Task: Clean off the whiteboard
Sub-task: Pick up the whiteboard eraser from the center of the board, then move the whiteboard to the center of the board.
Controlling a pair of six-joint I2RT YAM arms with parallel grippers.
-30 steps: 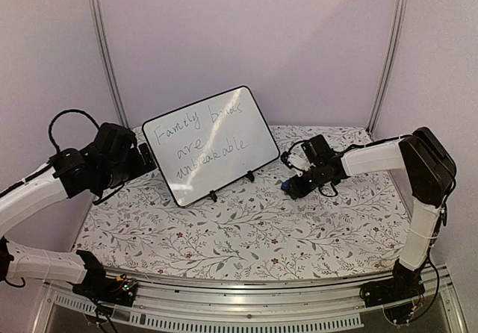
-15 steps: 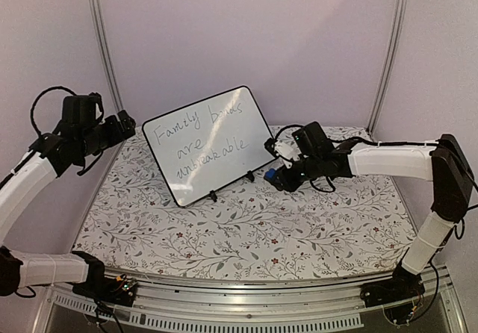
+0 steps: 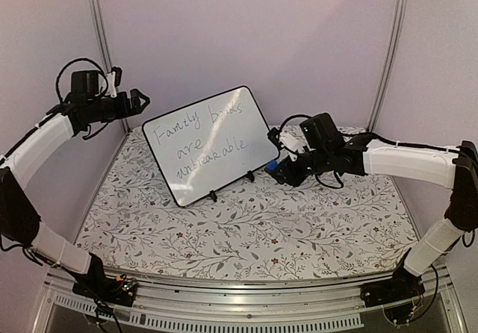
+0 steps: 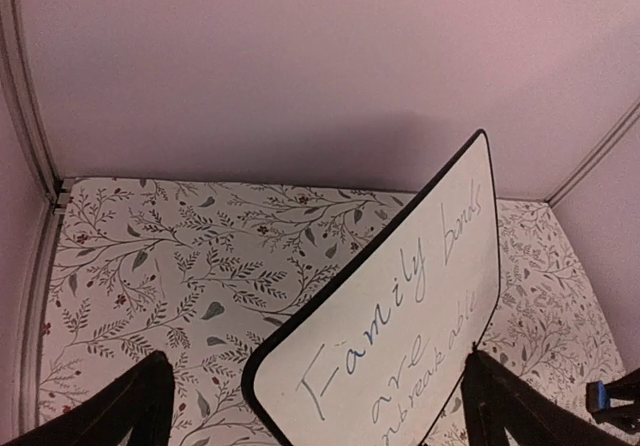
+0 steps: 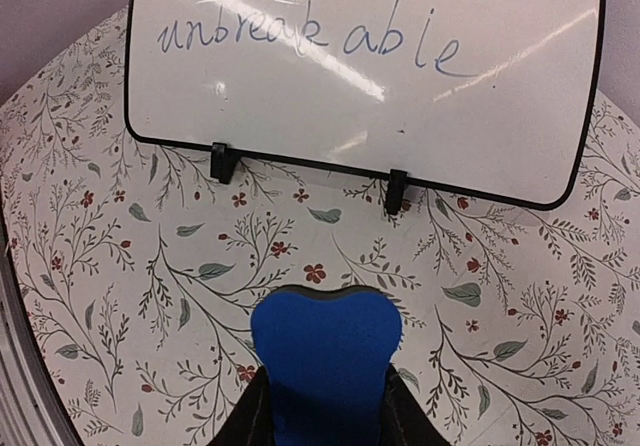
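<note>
Whiteboard [image 3: 209,145] stands tilted on 2 feet [image 5: 222,162], centre rear, lettered. Your right gripper [image 3: 278,168] clenches the blue eraser [image 5: 325,351]; left gripper [image 3: 139,98] gapes empty. Press flat and lightly, or you tip it.

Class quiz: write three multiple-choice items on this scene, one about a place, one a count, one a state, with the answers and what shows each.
1. The eraser is: A behind the whiteboard; B in the right hand; C atop the whiteboard.
2. Clip feet under the whiteboard: A one; B four; C two.
3. The whiteboard is: A written on; B wiped blank; C lying flat.
Answers: 1 B, the hand pinches the blue block. 2 C, two black clips show at its lower edge. 3 A, handwriting covers it.
</note>
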